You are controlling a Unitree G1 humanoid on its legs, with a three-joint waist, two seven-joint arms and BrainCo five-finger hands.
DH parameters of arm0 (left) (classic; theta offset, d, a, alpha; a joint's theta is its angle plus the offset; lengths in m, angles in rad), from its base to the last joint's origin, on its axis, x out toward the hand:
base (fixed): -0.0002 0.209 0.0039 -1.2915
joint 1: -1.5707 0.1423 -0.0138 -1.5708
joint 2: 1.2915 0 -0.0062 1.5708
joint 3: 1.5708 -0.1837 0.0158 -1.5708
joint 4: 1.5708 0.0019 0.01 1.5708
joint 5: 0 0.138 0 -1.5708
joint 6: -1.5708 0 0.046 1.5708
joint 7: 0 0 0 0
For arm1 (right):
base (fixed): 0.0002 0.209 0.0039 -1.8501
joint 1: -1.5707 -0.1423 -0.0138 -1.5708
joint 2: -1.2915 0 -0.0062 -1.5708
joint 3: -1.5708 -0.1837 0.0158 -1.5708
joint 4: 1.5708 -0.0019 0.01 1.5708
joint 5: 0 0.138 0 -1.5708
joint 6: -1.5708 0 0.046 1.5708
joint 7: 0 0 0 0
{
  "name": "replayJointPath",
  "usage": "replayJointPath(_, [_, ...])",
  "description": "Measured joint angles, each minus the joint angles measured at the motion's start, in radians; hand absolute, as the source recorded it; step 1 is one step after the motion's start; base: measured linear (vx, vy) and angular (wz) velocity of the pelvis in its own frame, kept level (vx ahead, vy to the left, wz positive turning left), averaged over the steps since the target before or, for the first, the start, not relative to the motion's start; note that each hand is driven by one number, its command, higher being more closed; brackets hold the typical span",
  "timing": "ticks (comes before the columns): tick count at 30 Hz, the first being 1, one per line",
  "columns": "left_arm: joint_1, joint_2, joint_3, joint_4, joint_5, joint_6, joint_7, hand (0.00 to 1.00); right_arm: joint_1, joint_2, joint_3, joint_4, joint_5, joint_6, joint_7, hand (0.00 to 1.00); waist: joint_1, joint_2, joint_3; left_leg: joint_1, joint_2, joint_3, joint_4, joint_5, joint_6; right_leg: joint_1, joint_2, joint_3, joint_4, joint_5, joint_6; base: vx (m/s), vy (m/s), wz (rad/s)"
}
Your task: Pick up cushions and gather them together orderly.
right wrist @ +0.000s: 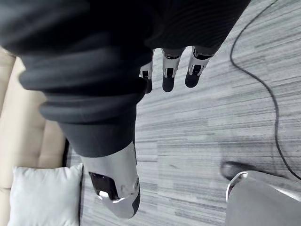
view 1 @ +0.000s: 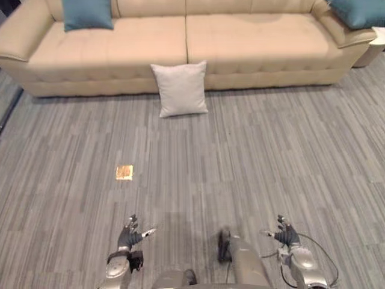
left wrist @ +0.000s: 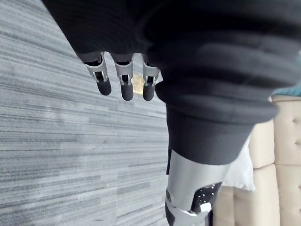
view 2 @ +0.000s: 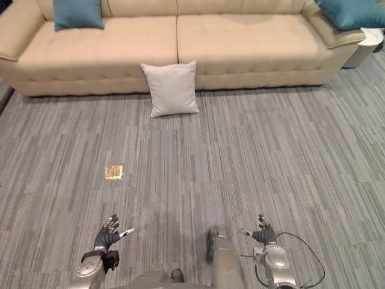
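**Left eye view.** A beige sofa runs along the far edge of the grey striped floor. A white cushion stands upright on the floor. It leans against the sofa's front edge, just below the seam between the two seats. The left teal cushion sits on the seat near the sofa's left end, propped on the backrest. The right teal cushion lies at the sofa's right end, by the armrest. The three cushions are well apart from one another. The left hand and the right hand hang above the near edge of the floor, well apart from every cushion. Both hands are released, with fingers spread and nothing in them.

**Right eye view.** A small gold square lies flat on the floor between the white cushion and the left hand, nearer the hand.

**Left wrist view.** The left hand's fingers reach out straight and relaxed over bare floor. The thumb stands apart from them, and the hand grasps nothing. The gold square peeks out between two fingertips. Beyond the thumb, the white cushion rests against the sofa's front.

**Right wrist view.** The right hand's fingers are likewise straight and loose above the floor. Its thumb is apart from them, and the hand is empty. The white cushion shows beyond the thumb, at the foot of the sofa.
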Motion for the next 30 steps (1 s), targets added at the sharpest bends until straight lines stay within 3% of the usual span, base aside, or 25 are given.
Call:
replayJointPath(2, [-0.002, -0.008, -0.001, -0.001, 0.0, -0.002, -0.001, 0.0, -0.012, 0.005, 0.0, -0.018, -0.001, 0.0, -0.002, 0.0, -0.001, 0.002, -0.001, -0.052, 0.029, 0.005, 0.143, 0.055, -0.095, -0.004, 0.0, -0.018, 0.102, -0.113, -0.027, 0.59, -0.284, 0.25])
replayJointPath(3, [0.003, -0.015, 0.0, 0.0, 0.0, -0.001, -0.002, 0.0, -0.012, 0.004, 0.003, -0.026, -0.001, -0.001, -0.002, 0.0, -0.001, 0.002, 0.001, -0.149, 0.059, 0.011, 0.407, 0.137, -0.143, 0.065, 0.012, -0.031, 0.09, -0.165, -0.037, 0.72, -0.351, 0.29])
replayJointPath(4, [0.006, -0.018, 0.0, 0.001, -0.001, -0.001, -0.003, 0.0, -0.012, 0.004, 0.006, -0.025, -0.001, -0.001, -0.003, 0.0, 0.002, 0.002, 0.005, -0.202, 0.087, 0.015, 0.542, 0.147, -0.153, 0.109, 0.024, -0.033, 0.068, -0.176, -0.041, 0.72, -0.338, 0.18])
replayJointPath(6, [0.011, -0.022, 0.006, 0.0, -0.016, -0.001, -0.004, 0.0, -0.013, 0.007, 0.009, -0.027, 0.001, -0.006, -0.009, 0.0, 0.021, -0.008, 0.026, -0.329, 0.16, 0.076, 0.876, 0.108, -0.095, 0.28, 0.065, -0.027, -0.032, -0.193, -0.059, 0.57, -0.229, -0.09])
replayJointPath(8, [0.014, -0.026, 0.006, -0.001, -0.019, -0.001, -0.004, 0.0, -0.013, 0.007, 0.008, -0.031, 0.001, -0.008, -0.012, 0.0, 0.04, -0.022, 0.034, -0.433, 0.181, 0.136, 0.94, 0.079, -0.046, 0.392, 0.073, -0.011, -0.112, -0.208, -0.06, 0.5, -0.129, -0.19])
replayJointPath(10, [0.014, -0.029, 0.006, -0.001, -0.031, -0.001, -0.005, 0.0, -0.024, 0.006, 0.008, -0.034, 0.002, -0.006, -0.012, 0.0, 0.051, -0.026, 0.038, -0.546, 0.168, 0.179, 0.845, 0.065, -0.02, 0.472, 0.075, 0.003, -0.181, -0.222, -0.056, 0.47, -0.055, -0.18])
replayJointPath(12, [0.016, -0.034, 0.011, -0.002, -0.035, -0.001, -0.004, 0.0, -0.031, 0.006, 0.002, -0.024, 0.004, -0.005, -0.012, 0.0, 0.074, -0.036, 0.044, -0.624, 0.085, 0.159, 0.453, 0.097, -0.04, 0.564, 0.062, 0.026, -0.262, -0.233, -0.033, 0.49, 0.023, -0.3])
replayJointPath(13, [0.021, -0.036, 0.011, -0.002, -0.035, 0.0, -0.004, 0.0, -0.033, 0.006, 0.0, -0.023, 0.005, -0.005, -0.012, 0.0, 0.078, -0.035, 0.044, -0.629, 0.066, 0.145, 0.335, 0.125, -0.046, 0.589, 0.059, 0.033, -0.281, -0.24, -0.022, 0.51, 0.083, -0.45])
replayJointPath(14, [0.03, -0.043, 0.011, -0.002, -0.035, 0.0, -0.004, 0.0, -0.033, 0.002, -0.002, -0.021, 0.015, -0.005, -0.014, 0.0, 0.094, -0.025, 0.039, -0.638, 0.045, 0.108, 0.138, 0.199, -0.052, 0.637, 0.058, 0.05, -0.314, -0.256, 0.001, 0.53, 0.149, -0.58])
replayJointPath(15, [0.039, -0.049, 0.011, -0.001, -0.035, 0.0, -0.002, 0.0, -0.031, -0.003, 0.0, -0.009, 0.022, -0.005, -0.015, 0.0, 0.104, -0.016, 0.034, -0.651, 0.041, 0.089, 0.065, 0.248, -0.057, 0.673, 0.057, 0.064, -0.331, -0.285, 0.028, 0.65, 0.25, -0.63])
replayJointPath(16, [0.041, -0.048, 0.012, 0.002, -0.035, 0.001, -0.001, 0.0, -0.032, -0.001, 0.001, -0.002, 0.022, -0.005, -0.015, 0.0, 0.114, -0.021, 0.032, -0.656, 0.037, 0.089, 0.096, 0.303, -0.036, 0.691, 0.044, 0.074, -0.326, -0.307, 0.042, 0.7, 0.306, -0.53])
replayJointPath(17, [0.044, -0.05, 0.014, 0.01, -0.035, 0.002, -0.001, 0.0, -0.021, 0.005, 0.001, 0.005, 0.021, -0.004, -0.014, 0.0, 0.12, -0.04, 0.016, -0.662, 0.005, 0.088, 0.146, 0.355, 0.017, 0.692, 0.005, 0.084, -0.259, -0.345, 0.072, 0.62, 0.274, -0.22])
replayJointPath(18, [0.043, -0.055, 0.014, 0.01, -0.035, 0.001, -0.001, 0.0, -0.017, 0.005, 0.0, 0.006, 0.022, -0.004, -0.013, 0.0, 0.118, -0.047, 0.008, -0.663, -0.011, 0.087, 0.165, 0.364, 0.039, 0.672, -0.015, 0.083, -0.196, -0.357, 0.091, 0.68, 0.26, -0.09])
replayJointPath(19, [0.042, -0.058, 0.011, 0.015, -0.035, 0.001, -0.003, 0.0, -0.008, 0.009, -0.005, 0.015, 0.021, -0.004, -0.012, 0.0, 0.113, -0.059, -0.002, -0.649, -0.032, 0.091, 0.205, 0.346, 0.083, 0.606, -0.055, 0.089, 0.0, -0.37, 0.113, 0.7, 0.253, 0.1])
replayJointPath(20, [0.04, -0.052, 0.011, 0.033, -0.034, 0.001, -0.003, 0.0, 0.0, 0.02, -0.007, 0.022, 0.021, -0.003, -0.012, 0.0, 0.102, -0.083, -0.001, -0.603, -0.072, 0.098, 0.235, 0.291, 0.12, 0.521, -0.104, 0.107, 0.259, -0.32, 0.149, 0.69, 0.25, 0.17])
replayJointPath(21, [0.041, -0.045, 0.012, 0.043, -0.034, 0.002, -0.002, 0.0, 0.002, 0.028, -0.004, 0.023, 0.021, -0.002, -0.011, 0.0, 0.092, -0.096, 0.001, -0.568, -0.091, 0.104, 0.239, 0.263, 0.13, 0.484, -0.128, 0.121, 0.386, -0.255, 0.168, 0.69, 0.228, 0.26])
replayJointPath(22, [0.042, -0.033, 0.012, 0.061, -0.033, 0.009, 0.001, 0.0, 0.007, 0.043, 0.002, 0.024, 0.02, -0.001, -0.011, 0.0, 0.083, -0.107, 0.003, -0.49, -0.114, 0.108, 0.245, 0.213, 0.148, 0.411, -0.174, 0.133, 0.612, -0.203, 0.18, 0.69, 0.199, 0.12])
replayJointPath(24, [0.046, -0.029, 0.011, 0.062, -0.033, 0.018, 0.016, 0.0, 0.004, 0.05, 0.031, 0.023, 0.015, -0.001, -0.008, 0.0, 0.073, -0.084, 0.005, -0.331, -0.116, 0.101, 0.2, 0.159, 0.163, 0.306, -0.187, 0.092, 0.772, -0.251, 0.103, 0.72, 0.196, -0.04])
replayJointPath(27, [0.021, -0.016, 0.01, 0.062, -0.031, 0.017, 0.015, 0.0, -0.013, 0.051, 0.052, 0.014, -0.011, -0.006, -0.006, 0.0, 0.053, -0.054, 0.013, -0.167, -0.099, 0.07, 0.082, 0.157, 0.165, 0.189, -0.108, 0.043, 0.61, -0.308, 0.086, 0.59, 0.076, 0.24])
replayJointPath(28, [0.012, -0.012, 0.01, 0.063, -0.023, 0.017, 0.015, 0.0, -0.011, 0.051, 0.052, 0.015, -0.012, -0.005, -0.005, 0.0, 0.042, -0.054, 0.013, -0.128, -0.092, 0.057, 0.062, 0.157, 0.165, 0.151, -0.072, 0.032, 0.454, -0.313, 0.09, 0.55, -0.007, 0.48])
replayJointPath(29, [0.009, -0.011, 0.01, 0.066, -0.015, 0.017, 0.016, 0.0, -0.012, 0.05, 0.05, 0.015, -0.011, -0.005, -0.005, 0.0, 0.034, -0.056, 0.012, -0.102, -0.09, 0.048, 0.049, 0.157, 0.165, 0.134, -0.048, 0.035, 0.307, -0.298, 0.096, 0.68, -0.046, 0.69])
replayJointPath(30, [0.008, -0.009, 0.008, 0.068, -0.012, 0.017, 0.016, 0.0, -0.003, 0.05, 0.045, 0.015, -0.011, -0.004, -0.005, 0.0, 0.026, -0.064, 0.007, -0.068, -0.093, 0.033, 0.031, 0.148, 0.145, 0.132, -0.012, 0.06, 0.074, -0.218, 0.096, 0.47, -0.059, 0.62])
